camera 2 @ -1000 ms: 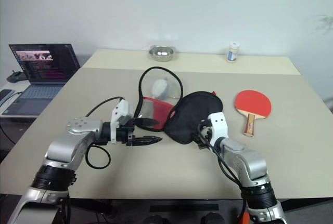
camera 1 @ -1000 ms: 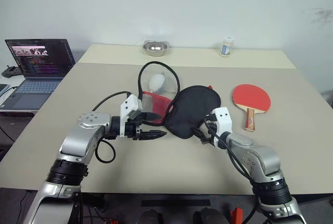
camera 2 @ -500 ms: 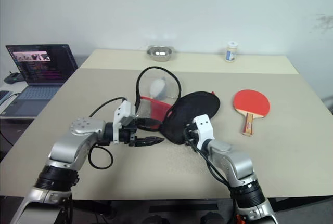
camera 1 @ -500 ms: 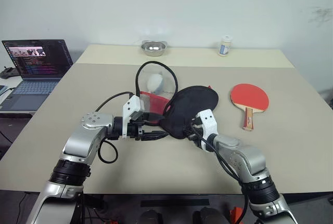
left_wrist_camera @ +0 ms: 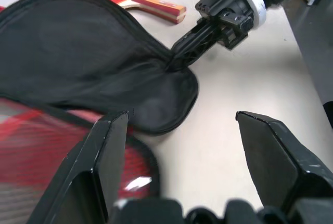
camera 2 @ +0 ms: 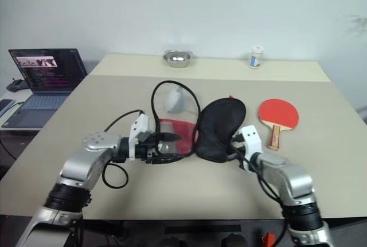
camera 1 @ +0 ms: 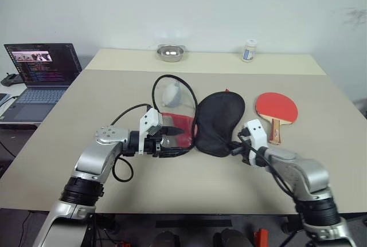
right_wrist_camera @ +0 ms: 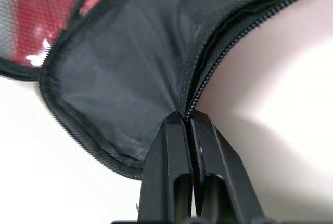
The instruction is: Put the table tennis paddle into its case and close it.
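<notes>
While the right gripper (camera 1: pixel 237 145) pinches the case (camera 1: pixel 218 122) at its zipped edge, mid-frame, the left gripper (camera 1: pixel 170 146) gapes beside it. Soft fabric will sag; grip seams. Upper right, the stiff paddle (camera 1: pixel 276 108) suits a handle hold.
</notes>
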{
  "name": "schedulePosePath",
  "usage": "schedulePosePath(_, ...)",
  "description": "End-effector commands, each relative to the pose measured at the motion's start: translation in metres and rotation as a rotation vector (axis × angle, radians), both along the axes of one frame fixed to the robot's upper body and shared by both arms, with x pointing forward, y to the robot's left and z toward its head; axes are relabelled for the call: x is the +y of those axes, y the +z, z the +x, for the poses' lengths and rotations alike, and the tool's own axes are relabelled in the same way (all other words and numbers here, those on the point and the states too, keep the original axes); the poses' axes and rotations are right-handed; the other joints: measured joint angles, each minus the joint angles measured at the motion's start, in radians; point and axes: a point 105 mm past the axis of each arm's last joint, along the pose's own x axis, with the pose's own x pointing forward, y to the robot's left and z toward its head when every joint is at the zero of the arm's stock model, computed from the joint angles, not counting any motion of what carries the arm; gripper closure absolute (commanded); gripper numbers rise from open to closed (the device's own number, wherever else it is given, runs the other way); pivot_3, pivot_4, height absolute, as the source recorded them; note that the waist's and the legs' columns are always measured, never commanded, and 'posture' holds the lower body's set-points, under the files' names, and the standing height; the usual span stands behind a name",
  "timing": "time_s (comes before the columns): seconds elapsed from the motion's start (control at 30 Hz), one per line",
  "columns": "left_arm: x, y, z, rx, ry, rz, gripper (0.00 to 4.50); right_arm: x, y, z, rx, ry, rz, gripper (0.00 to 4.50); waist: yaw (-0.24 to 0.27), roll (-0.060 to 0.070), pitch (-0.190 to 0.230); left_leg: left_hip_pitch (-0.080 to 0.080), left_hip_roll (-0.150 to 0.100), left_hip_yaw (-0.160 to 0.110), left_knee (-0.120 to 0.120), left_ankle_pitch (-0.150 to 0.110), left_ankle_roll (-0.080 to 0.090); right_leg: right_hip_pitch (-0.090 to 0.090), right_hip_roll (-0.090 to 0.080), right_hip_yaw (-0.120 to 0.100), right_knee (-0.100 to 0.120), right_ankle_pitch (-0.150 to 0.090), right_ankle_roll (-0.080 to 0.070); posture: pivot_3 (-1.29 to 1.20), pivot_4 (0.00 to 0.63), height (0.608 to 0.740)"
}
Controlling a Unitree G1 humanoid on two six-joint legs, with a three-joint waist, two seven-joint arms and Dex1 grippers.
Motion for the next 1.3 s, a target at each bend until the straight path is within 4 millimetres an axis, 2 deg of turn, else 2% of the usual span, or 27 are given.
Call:
schedulePosePath(0.03,-0.007,0.006,-0.001,-0.030,-0.026,-0.009,0.90,-0.011,0.018,0.002,-0.043,0.022,-0.009,4.49,0.000,0.000,0.000,0.000,0.000,0.000,0.000,0.000,0.000,0.000,0.000,0.000,0.000,0.000,0.000,0.00,0.150,0.740)
schedulePosePath(0.43,-0.005,-0.001,-0.001,-0.025,-0.033,-0.010,0.90,-0.025,0.025,0.016,-0.047,0.022,-0.036,4.49,0.000,0.000,0.000,0.000,0.000,0.000,0.000,0.000,0.000,0.000,0.005,0.001,0.000,0.000,0.000,0.00,0.150,0.740)
schedulePosePath(0.53,-0.005,-0.002,-0.002,-0.024,-0.037,-0.012,0.90,-0.029,0.030,0.019,-0.068,0.006,-0.032,3.88,0.000,0.000,0.000,0.000,0.001,0.000,0.000,0.000,0.000,-0.001,0.005,0.001,0.000,0.000,0.000,0.00,0.150,0.740)
schedulePosePath(0.67,-0.009,0.000,-0.003,-0.030,-0.046,-0.029,0.90,-0.030,0.047,0.017,-0.117,0.011,-0.020,2.53,0.000,0.000,0.000,0.000,0.001,0.000,0.000,0.000,0.000,-0.001,0.005,0.001,0.000,0.000,0.000,0.00,0.150,0.740)
schedulePosePath(0.83,-0.014,0.011,-0.004,-0.047,-0.049,-0.062,0.90,-0.034,0.088,0.012,-0.283,-0.019,-0.033,0.73,0.001,0.000,0.000,-0.001,0.001,0.000,0.000,0.000,0.000,-0.001,0.004,0.001,0.000,0.000,0.000,0.00,0.150,0.740)
schedulePosePath(0.9,-0.017,0.021,-0.006,-0.065,-0.052,-0.082,0.90,-0.052,0.105,0.017,-0.353,-0.131,-0.047,0.01,0.001,0.000,0.000,-0.001,0.001,0.000,0.000,0.000,0.000,-0.002,0.004,0.001,0.000,0.000,0.000,0.00,0.150,0.740)
schedulePosePath(0.97,-0.020,0.027,-0.007,-0.077,-0.053,-0.097,0.90,-0.067,0.111,0.020,-0.375,-0.217,-0.050,0.01,0.001,0.000,0.000,-0.001,0.001,0.000,0.000,0.000,0.000,-0.002,0.004,0.001,0.000,0.000,0.000,0.00,0.150,0.740)
schedulePosePath(1.13,-0.031,0.047,-0.004,-0.123,-0.077,-0.120,0.90,-0.102,0.078,0.035,-0.276,-0.439,-0.085,0.01,0.008,0.000,0.000,-0.001,0.001,0.000,0.000,0.000,0.000,-0.002,0.005,0.001,0.001,0.000,0.000,0.00,0.150,0.740)
schedulePosePath(1.3,-0.034,0.052,0.003,-0.139,-0.070,-0.117,0.90,-0.113,0.054,0.058,-0.223,-0.622,-0.062,0.01,0.002,0.000,0.000,-0.001,0.001,0.005,0.000,0.000,0.000,-0.006,0.006,0.006,0.006,0.000,0.000,0.00,0.150,0.740)
